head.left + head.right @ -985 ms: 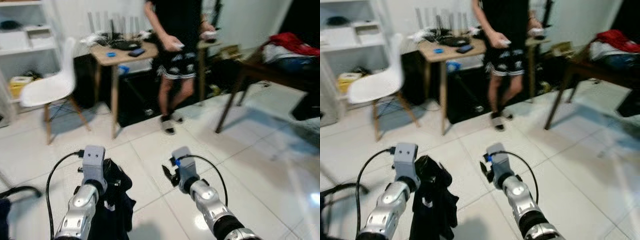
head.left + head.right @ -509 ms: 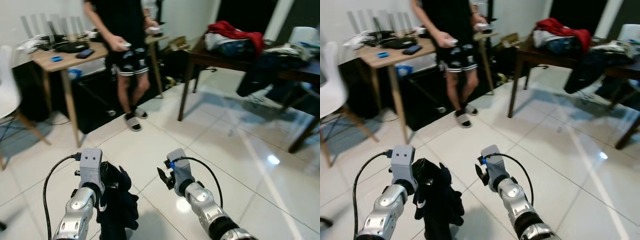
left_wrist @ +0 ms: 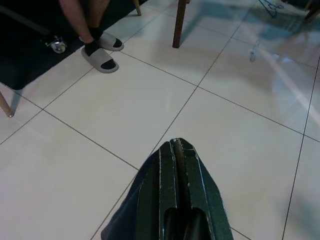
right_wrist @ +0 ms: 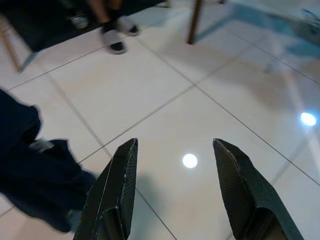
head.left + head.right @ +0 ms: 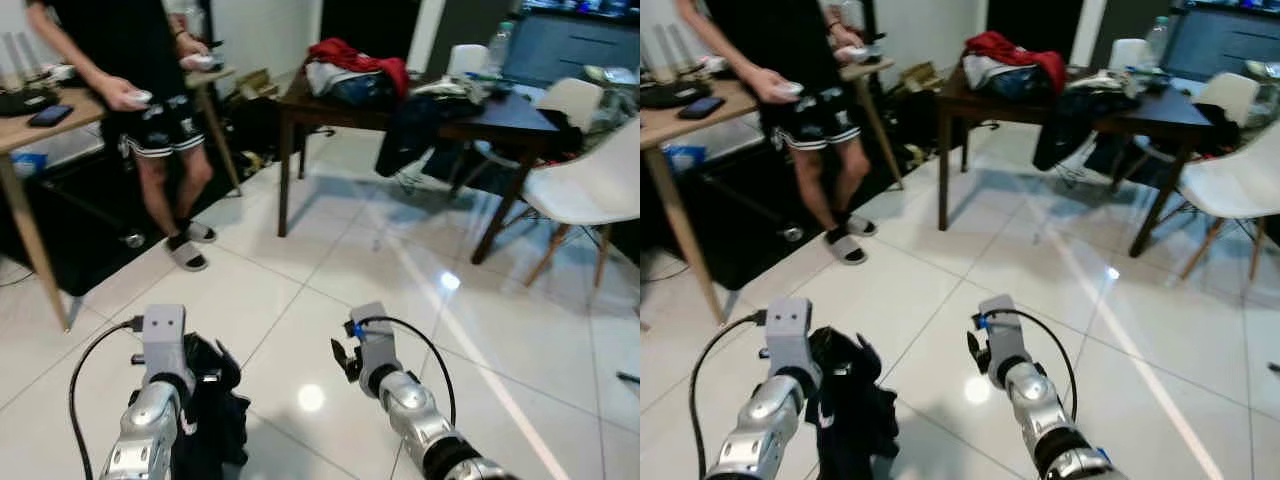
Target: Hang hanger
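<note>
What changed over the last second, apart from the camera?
The view swung from the desk and white chair toward the dark table; that is the robot turning. The left tool stays shut on the dark garment; the right tool stays open and empty.

No text, label, brand, number or sign can be read in these pictures. The shorts [image 5: 160, 125] of the person standing by the desk carry a white pattern, too blurred to read.

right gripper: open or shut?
Open. The right gripper has its jaws spread wide, bare floor tile showing between them; nothing held.
</note>
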